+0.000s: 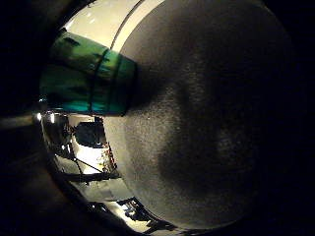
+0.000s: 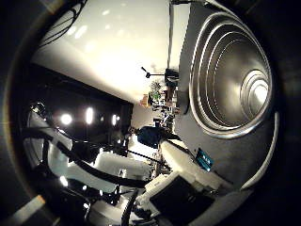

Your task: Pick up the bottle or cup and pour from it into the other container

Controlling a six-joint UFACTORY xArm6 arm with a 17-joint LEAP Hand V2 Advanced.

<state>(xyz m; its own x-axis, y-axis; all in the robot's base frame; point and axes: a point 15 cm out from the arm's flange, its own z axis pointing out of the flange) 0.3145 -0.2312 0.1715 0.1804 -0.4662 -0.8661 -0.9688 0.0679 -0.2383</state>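
Note:
A translucent green cup [image 1: 91, 77] stands on a grey speckled table top [image 1: 212, 128] in the little finger side view, away from the palm. A shiny metal bowl [image 2: 230, 75] with stepped rings inside shows in the thumb side view, open and standing on the same kind of grey surface [image 2: 188, 66]. I cannot see anything inside it. White and black parts of my hand [image 2: 186, 179] reach in at the edge of the thumb side view. My hand is off the table, with neither container close to the palm.
Beyond the table's edge is a room with bright ceiling lights [image 2: 66, 119], dark frames and equipment [image 1: 84, 143]. A dark stand [image 2: 169, 80] rises beside the bowl.

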